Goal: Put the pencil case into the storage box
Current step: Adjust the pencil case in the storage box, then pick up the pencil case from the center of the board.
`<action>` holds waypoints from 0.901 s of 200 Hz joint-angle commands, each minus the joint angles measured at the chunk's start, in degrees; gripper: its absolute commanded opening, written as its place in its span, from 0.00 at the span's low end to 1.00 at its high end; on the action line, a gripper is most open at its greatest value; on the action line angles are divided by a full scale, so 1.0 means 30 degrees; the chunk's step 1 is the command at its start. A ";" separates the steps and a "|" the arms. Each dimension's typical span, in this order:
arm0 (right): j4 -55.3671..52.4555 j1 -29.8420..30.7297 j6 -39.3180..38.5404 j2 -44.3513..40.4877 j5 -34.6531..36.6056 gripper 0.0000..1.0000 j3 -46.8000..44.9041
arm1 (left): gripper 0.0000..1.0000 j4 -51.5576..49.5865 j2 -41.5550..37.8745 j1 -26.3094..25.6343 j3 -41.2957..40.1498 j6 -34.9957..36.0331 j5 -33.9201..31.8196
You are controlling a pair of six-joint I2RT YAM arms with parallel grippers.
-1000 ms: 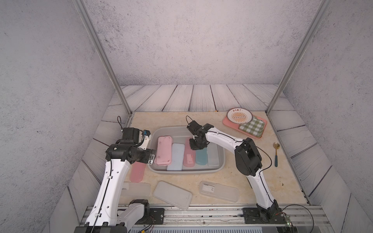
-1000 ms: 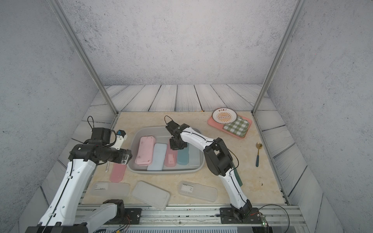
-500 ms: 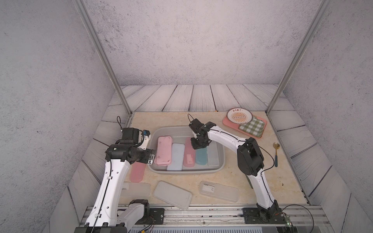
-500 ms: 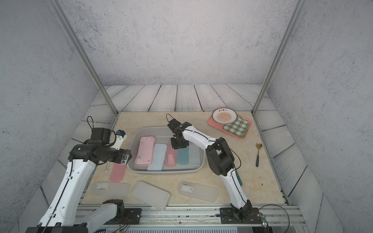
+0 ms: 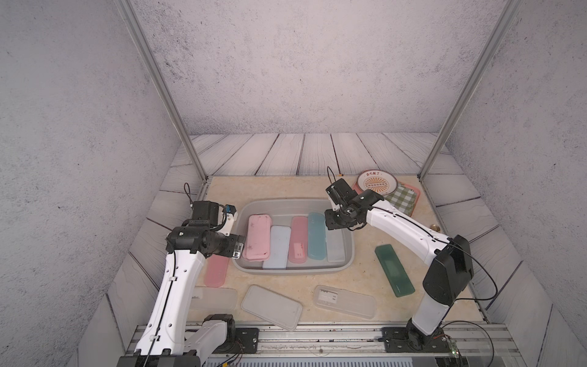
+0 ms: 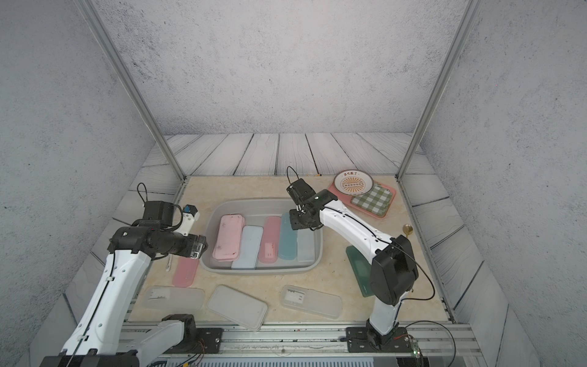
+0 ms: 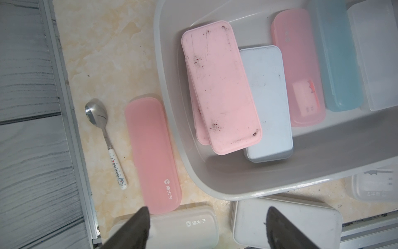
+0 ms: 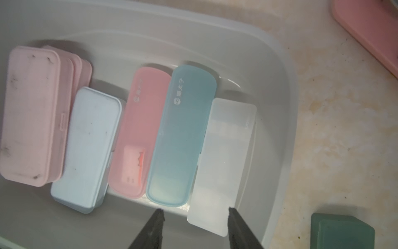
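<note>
1. The right arm bends down over the far right end of the storage box. The right gripper has its jaws apart and holds nothing.
2. The left gripper hangs spread wide and empty by the box's left wall.
3. The clear pencil case lies flat in the box against its right wall, pointing front to back.

Pencil cases side by side in the storage box, spoon left of it, plate behind right.

You're facing a booth of speckled grey walls, two slanted metal posts, a pale plank floor and a beige marbled table, evenly lit.
</note>
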 commanded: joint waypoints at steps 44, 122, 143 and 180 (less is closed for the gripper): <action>0.1667 -0.0077 0.0268 -0.7452 0.2547 0.83 -0.7655 | 0.86 -0.0473 0.0415 0.0154 0.0090 0.0129 0.0764; -0.2786 -0.8702 0.6428 -0.8279 0.4654 0.99 -1.1557 | 0.86 -0.0498 0.0521 0.0145 0.0094 0.0188 0.1203; 0.1101 -1.1406 0.4543 -0.8286 -0.0573 0.99 -1.3318 | 0.86 -0.0474 0.0453 0.0164 0.0106 0.0179 0.1199; 0.3114 -1.2442 0.3006 -0.6568 -0.3278 0.99 -1.4240 | 0.86 -0.0451 0.0269 0.0147 0.0099 0.0196 0.1271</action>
